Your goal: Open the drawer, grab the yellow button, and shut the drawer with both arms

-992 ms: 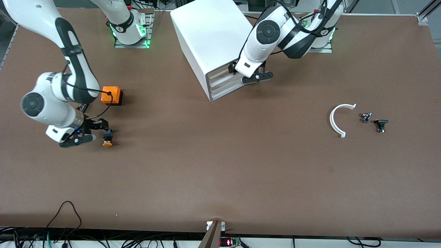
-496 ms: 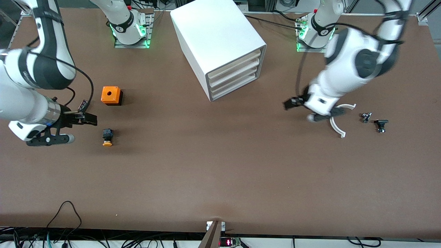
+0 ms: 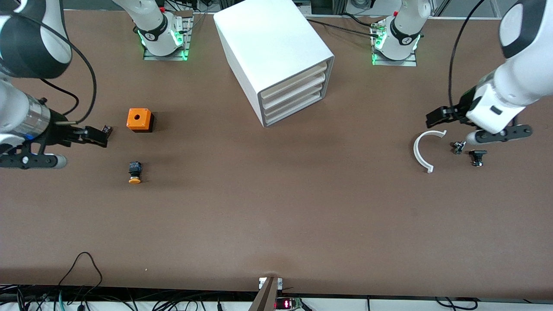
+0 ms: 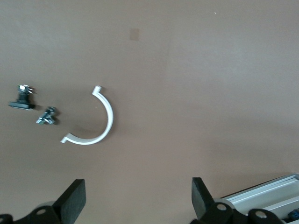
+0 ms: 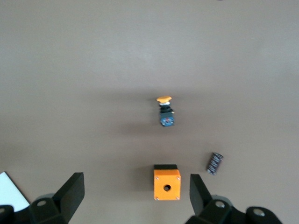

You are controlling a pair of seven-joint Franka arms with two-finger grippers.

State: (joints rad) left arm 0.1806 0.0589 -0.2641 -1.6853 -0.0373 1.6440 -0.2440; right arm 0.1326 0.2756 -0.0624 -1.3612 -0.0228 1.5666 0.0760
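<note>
The drawer is the topmost of those in the white cabinet, and all of them sit flush. The button lies on its side on the table, nearer the front camera than the orange cube; it also shows in the right wrist view. My right gripper is open and empty, up over the table at the right arm's end, apart from the button. It shows open in its wrist view. My left gripper is open and empty above a white curved piece, and shows open in its wrist view.
Two small black parts lie beside the white curved piece; the left wrist view shows them too. A small dark striped part lies by the orange cube. Arm bases stand beside the cabinet.
My right gripper has drawn away from the button, which stays on the table. My left gripper has swung from the cabinet's drawer fronts to above the white curved piece.
</note>
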